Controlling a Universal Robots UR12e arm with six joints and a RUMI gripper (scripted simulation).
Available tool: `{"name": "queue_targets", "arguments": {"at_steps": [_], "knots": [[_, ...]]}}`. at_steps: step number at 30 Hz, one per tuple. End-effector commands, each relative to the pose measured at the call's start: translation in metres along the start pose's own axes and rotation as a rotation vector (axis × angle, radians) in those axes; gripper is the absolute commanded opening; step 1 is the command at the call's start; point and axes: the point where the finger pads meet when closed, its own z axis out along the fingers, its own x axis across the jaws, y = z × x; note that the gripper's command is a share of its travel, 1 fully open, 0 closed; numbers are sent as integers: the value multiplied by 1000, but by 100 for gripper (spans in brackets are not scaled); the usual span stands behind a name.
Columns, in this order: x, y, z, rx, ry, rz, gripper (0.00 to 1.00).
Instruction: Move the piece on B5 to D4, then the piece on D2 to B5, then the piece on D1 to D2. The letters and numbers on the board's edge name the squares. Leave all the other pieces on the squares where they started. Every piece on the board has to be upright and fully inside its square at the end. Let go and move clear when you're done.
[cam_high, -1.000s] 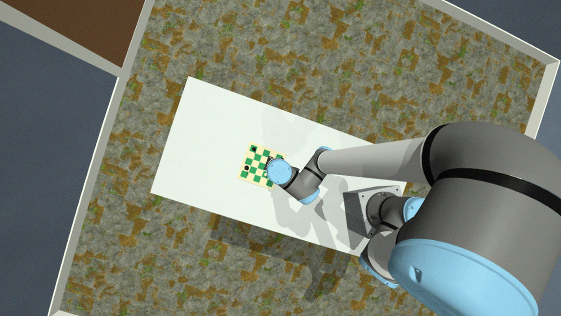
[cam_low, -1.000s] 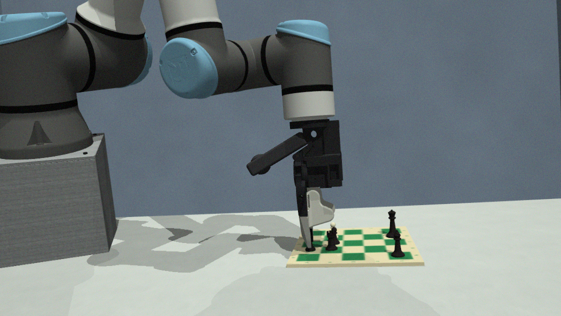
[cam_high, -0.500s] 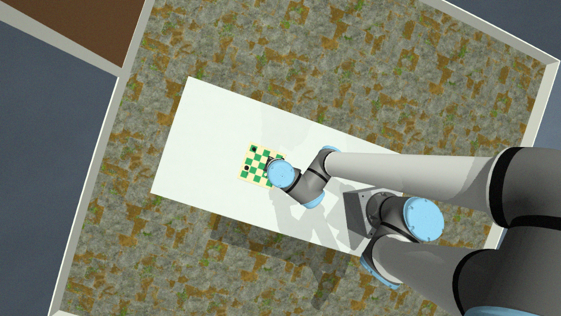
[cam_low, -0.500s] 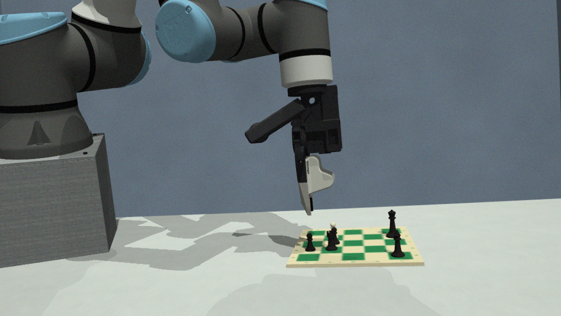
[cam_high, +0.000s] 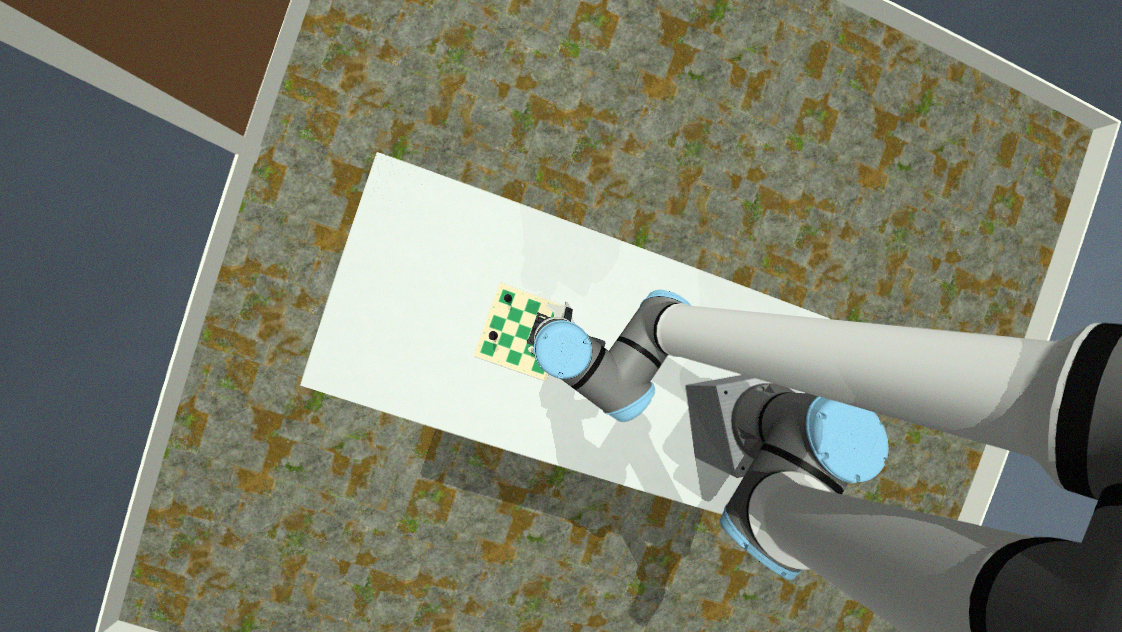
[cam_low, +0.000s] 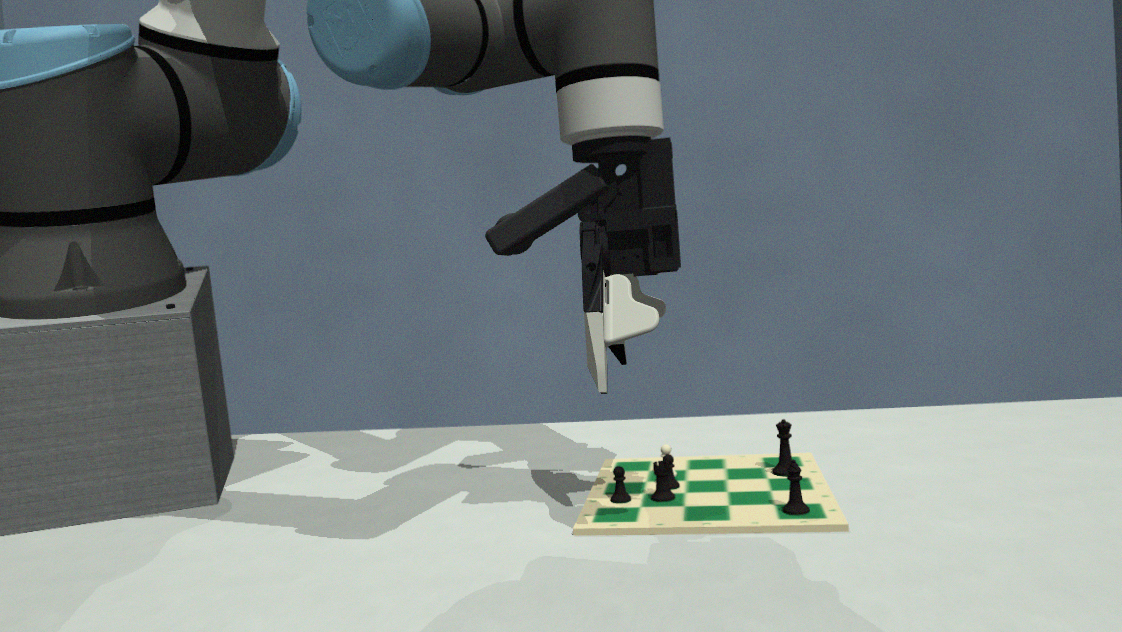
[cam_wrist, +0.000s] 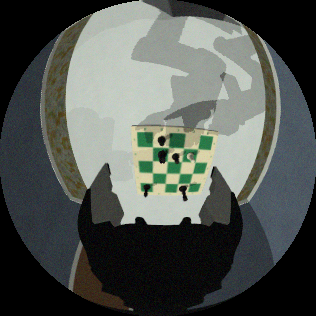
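The green and cream chessboard lies on the white table and also shows in the wrist view and the overhead view. All pieces stand upright. A black pawn stands near the board's left edge. Two black pieces and a white pawn stand close beside it. A black queen and another black piece stand at the right end. My gripper hangs high above the board's left end, open and empty. Its fingers stand wide apart in the wrist view. The square labels are too small to read.
The arm's grey base block stands on the table, left of the board. In the overhead view the wrist covers the board's near corner. The table's edges lie far from the board.
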Motion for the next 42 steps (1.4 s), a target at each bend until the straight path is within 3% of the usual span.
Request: {"name": "queue_targets", "arguments": {"at_steps": [1, 23, 35, 37, 42], "knots": [[1, 0, -1, 2, 0, -2, 100], [4, 8, -1, 2, 0, 36, 100], [26, 63, -5, 2, 0, 360, 100], [26, 63, -5, 2, 0, 360, 100], [42, 95, -8, 2, 0, 548, 100]]}}
